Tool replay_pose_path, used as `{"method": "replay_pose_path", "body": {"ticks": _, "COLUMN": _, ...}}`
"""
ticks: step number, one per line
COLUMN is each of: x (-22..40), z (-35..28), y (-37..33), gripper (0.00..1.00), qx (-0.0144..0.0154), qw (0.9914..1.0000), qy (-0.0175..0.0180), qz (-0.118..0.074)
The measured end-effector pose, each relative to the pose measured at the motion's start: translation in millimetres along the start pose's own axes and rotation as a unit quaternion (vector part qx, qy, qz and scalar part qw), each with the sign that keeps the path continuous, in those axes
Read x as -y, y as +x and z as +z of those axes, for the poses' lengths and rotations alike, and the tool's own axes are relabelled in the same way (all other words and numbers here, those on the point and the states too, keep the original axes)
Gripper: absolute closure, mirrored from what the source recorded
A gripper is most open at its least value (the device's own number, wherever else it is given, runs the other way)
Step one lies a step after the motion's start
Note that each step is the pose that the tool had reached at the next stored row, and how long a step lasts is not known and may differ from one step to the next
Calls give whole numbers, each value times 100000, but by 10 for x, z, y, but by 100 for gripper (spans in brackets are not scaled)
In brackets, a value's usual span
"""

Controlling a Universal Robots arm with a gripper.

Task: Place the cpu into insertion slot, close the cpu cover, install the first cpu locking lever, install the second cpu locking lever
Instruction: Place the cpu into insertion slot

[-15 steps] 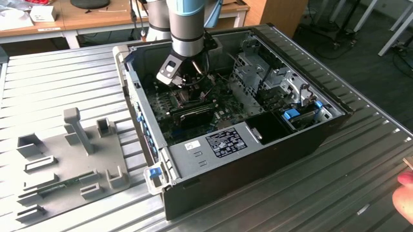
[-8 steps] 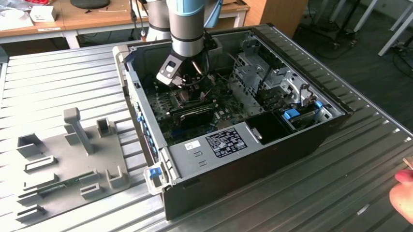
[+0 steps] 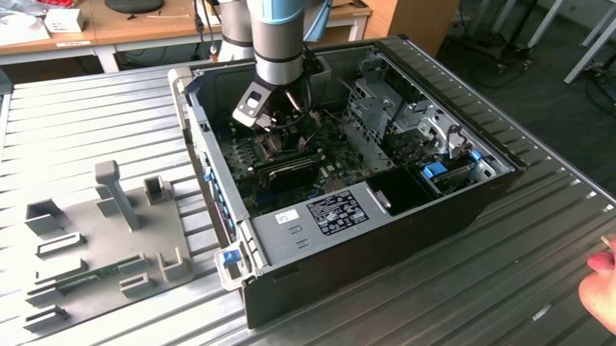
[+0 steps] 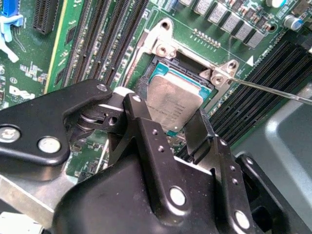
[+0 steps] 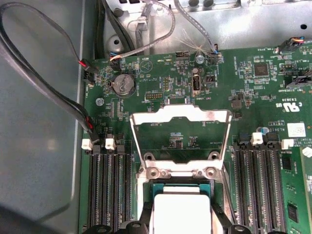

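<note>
- Room: wooden desks (image 3: 154, 25) along the back, dark floor past the table.
- Ribbed metal table (image 3: 86, 122) carries everything. The open computer case (image 3: 462, 216) is in the middle and a grey fixture tray (image 3: 97, 245) is on the exterior view's left.
- A person's hand (image 3: 601, 288) at the exterior view's right edge, well apart from the case.
- Green board (image 5: 161, 83) lies flat in the case, and I'm reaching down over it.
- cpu cover (image 5: 181, 113) swung open, off the slot.
- My gripper (image 4: 168, 117): jaws clamped on the cpu (image 4: 173, 100).
- The cpu is at the insertion slot (image 4: 157, 68). Can't tell if it's seated.
</note>
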State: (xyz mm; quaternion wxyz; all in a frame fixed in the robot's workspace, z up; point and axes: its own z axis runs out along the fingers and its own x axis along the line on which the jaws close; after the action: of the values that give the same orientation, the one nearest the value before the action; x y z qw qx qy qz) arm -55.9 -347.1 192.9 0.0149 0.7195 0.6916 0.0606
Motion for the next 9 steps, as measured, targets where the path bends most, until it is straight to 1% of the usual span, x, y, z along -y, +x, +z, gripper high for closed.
{"method": "replay_pose_path", "body": {"ticks": 4, "x": 0, "z": 0, "y": 0, "gripper": 46, "qx": 6, "qw": 100000, "qy": -1, "qz": -37}}
{"method": "replay_pose_path", "body": {"ticks": 9, "x": 0, "z": 1, "y": -1, "gripper": 46, "qx": -22, "qw": 99999, "qy": 37, "qz": -542}}
